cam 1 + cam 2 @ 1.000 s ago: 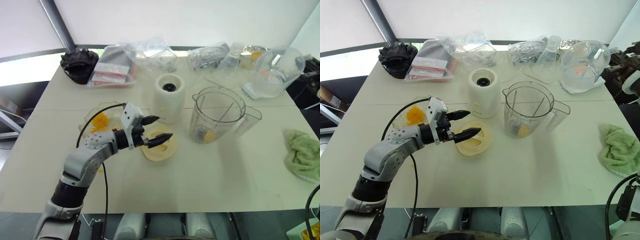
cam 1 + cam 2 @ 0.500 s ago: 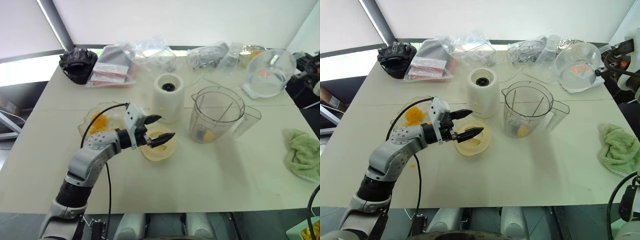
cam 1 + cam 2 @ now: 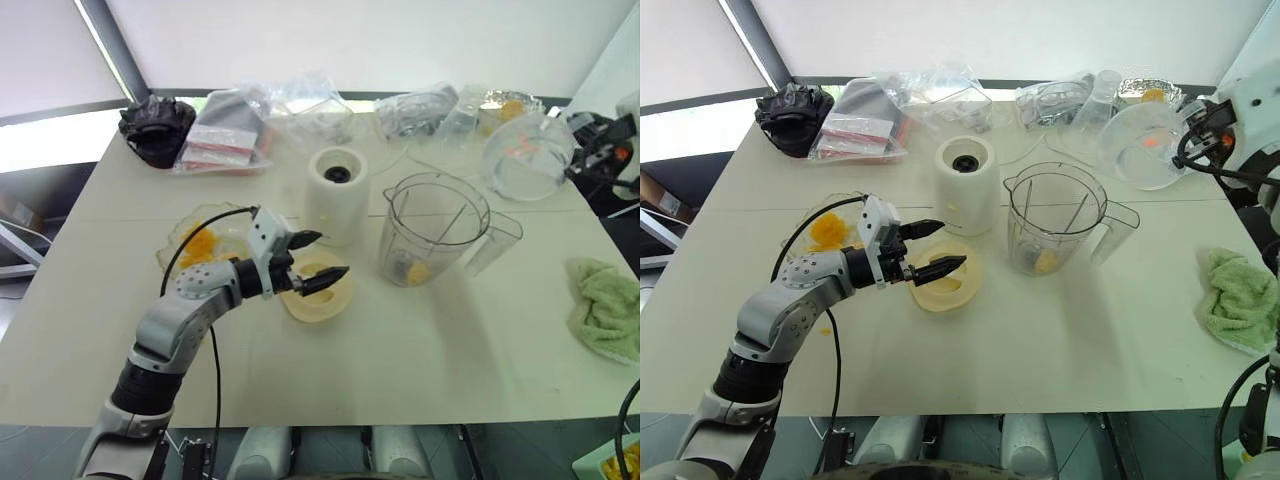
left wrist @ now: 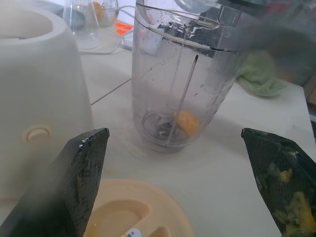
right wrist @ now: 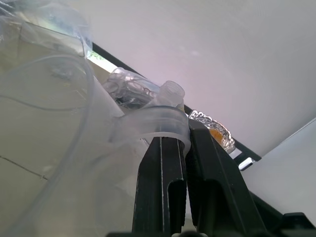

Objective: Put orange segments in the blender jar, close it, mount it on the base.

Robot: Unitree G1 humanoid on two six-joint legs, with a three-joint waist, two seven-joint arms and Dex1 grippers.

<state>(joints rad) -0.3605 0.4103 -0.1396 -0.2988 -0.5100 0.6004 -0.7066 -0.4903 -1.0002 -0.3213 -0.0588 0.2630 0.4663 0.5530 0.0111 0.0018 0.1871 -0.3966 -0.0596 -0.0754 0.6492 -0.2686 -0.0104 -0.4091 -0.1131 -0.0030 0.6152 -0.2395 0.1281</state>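
1. The tall clear plastic blender jar with side handle and pour spout stands upright near the middle of the pale table, just beside the squat white cylindrical base with a dark round socket and not yet mounted on it. I judge the jar light, stiff and slick-walled; I would take it by the handle.
2. Glossy orange-yellow wedge-shaped orange segments: 1 lies at the bottom of the jar, beside the blade hub. More sit in a shallow clear glass bowl on the robot's left; I cannot count those. I judge them soft, wet and easily crushed, so a light pinch across the middle suits them.
3. The round cream-beige lid lies flat on the table in front of the base. I count 1 lid, 1 jar, 1 base. It looks rigid and light; its rim is the place to grip.
4. My left gripper hovers well above the lid with its 2 black fingers spread wide, holding nothing; pulp clings to 1 finger.
5. My right gripper, up at the far right, is clamped on the handle of a clear plastic measuring cup, which it holds tilted on its side above the table.
6. A green cloth lies at the right edge.
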